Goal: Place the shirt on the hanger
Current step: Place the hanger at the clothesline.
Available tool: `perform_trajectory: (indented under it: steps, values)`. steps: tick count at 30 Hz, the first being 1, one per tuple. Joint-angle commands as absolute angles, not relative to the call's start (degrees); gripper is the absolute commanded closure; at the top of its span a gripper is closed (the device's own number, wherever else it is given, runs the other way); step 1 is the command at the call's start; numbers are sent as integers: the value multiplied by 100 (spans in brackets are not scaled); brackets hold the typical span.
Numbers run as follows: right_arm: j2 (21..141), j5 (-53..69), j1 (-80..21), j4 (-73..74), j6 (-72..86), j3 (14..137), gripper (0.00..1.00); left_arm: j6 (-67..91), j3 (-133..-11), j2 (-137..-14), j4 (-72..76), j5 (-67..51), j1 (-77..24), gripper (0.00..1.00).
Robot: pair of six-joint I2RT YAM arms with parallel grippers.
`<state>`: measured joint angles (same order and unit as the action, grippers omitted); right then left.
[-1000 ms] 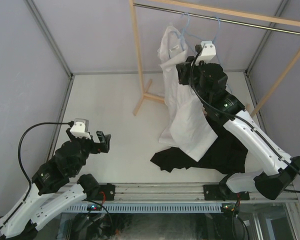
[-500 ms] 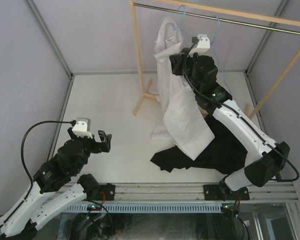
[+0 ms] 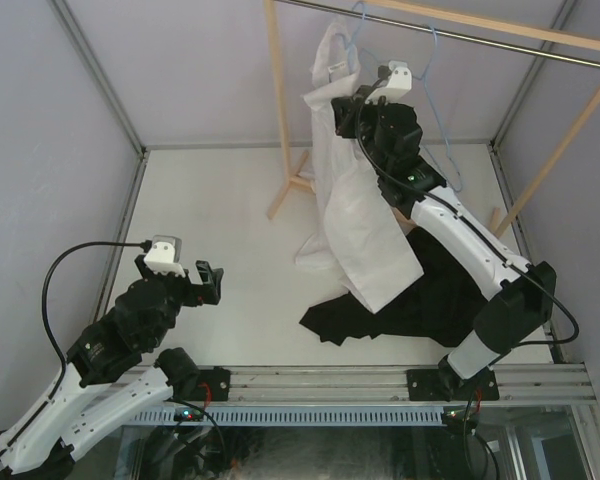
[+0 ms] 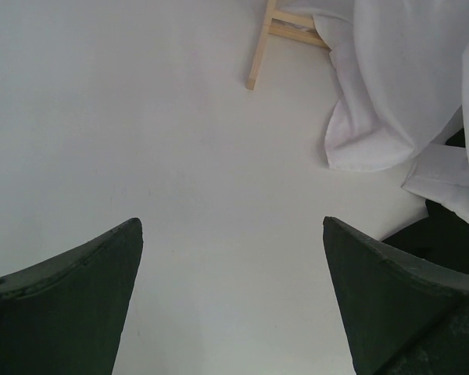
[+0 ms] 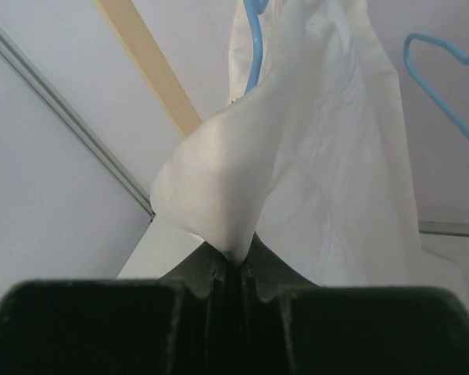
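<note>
Table [image 3: 210, 200], wooden rack [image 3: 277, 100] at the far side, metal rail [image 3: 480, 38] across its top. No bin, box or other container is in view.

The white shirt [image 3: 355, 220] is raised to the rail. Its top bunches at the left blue hanger [image 3: 359, 14] and its lower part drapes to the table, over the black garment [image 3: 420, 305]. A second blue hanger [image 3: 446, 150] hangs bare beside it.

Right gripper [image 3: 348, 112]: jaws nearly closed, pinching a fold of shirt fabric. In the wrist view the hanger wire runs along the shirt's upper edge, but whether it is inside the garment cannot be told.

Left gripper [image 3: 208, 283]: jaws wide, holding nothing, well above the table and well apart from the shirt.

Judgement: lift done. Seating the shoulders and releasing remain.
</note>
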<state>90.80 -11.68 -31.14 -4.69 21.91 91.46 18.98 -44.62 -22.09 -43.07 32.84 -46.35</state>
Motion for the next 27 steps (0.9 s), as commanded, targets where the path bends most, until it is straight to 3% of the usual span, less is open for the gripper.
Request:
perform_trajectory:
  steps: [1,14,23,25,27]
  values:
    - [9130,-1268,-3045,-1542,2155,9296,100,1933,-4395,-2223,-4224,3340,-4597,0]
    - [9776,-1685,-2960,-3026,1758,9066,100,1907,-4377,-2295,-4201,3305,-4597,0]
    - [9955,-1636,-2972,-2683,1889,9141,100,1916,-4376,-2295,-4210,3304,-4597,0]
    - [10018,-1731,-3015,-2376,1898,9298,97,1916,-4377,-2324,-4202,3283,-4596,0]
    - [10086,-1815,-3088,-2182,1843,9419,88,1916,-4384,-2353,-4204,3278,-4597,0]
